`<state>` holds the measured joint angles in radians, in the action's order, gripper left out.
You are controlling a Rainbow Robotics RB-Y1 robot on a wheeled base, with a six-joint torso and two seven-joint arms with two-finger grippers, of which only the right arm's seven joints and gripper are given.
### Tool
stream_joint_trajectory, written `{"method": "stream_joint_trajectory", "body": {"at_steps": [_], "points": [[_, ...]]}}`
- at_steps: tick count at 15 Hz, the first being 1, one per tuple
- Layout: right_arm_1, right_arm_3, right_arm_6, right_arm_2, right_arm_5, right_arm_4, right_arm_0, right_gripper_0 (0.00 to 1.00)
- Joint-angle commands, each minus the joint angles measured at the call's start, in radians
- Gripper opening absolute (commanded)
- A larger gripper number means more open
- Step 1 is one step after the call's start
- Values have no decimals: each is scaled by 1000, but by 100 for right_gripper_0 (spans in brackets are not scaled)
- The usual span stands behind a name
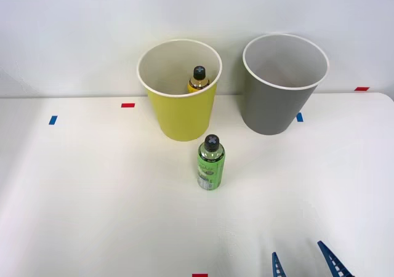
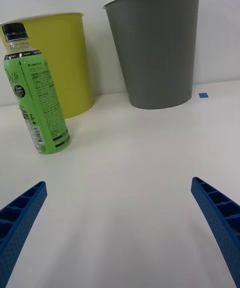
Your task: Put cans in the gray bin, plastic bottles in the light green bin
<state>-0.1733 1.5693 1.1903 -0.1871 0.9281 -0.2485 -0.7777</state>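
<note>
**Green bottle waits upright on the table, fingers spread and empty**

The green bottle (image 1: 210, 163) stands upright on the table (image 1: 92, 203), just in front of the light green bin (image 1: 180, 114) at about its 5 o'clock, apart from it. It looks empty, so probably light for its size, with a thin wall that would give a little under a squeeze (the smooth label may be slippery). The mid-body, across the label, seems the safest place to grip; the black cap is narrow and sits high.

The right gripper (image 1: 305, 261) hovers low at the bottle's 4 o'clock, well apart, its blue fingers (image 2: 220, 213) spread wide with nothing between them.

The front view looks down into the bins: a yellowish bottle (image 1: 198, 80) already stands inside the light green one, while the gray bin (image 1: 278, 104) holds nothing visible. The wrist view, from table level, shows instead the bottle's label and clear neck, and the bins' outer walls.
</note>
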Motion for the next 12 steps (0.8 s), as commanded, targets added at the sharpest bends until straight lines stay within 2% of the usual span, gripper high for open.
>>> {"method": "stream_joint_trajectory", "body": {"at_steps": [1, 12], "points": [[0, 0, 0, 0, 0, 0, 0, 100], [0, 0, 0, 0, 0, 0, 0, 100]]}}
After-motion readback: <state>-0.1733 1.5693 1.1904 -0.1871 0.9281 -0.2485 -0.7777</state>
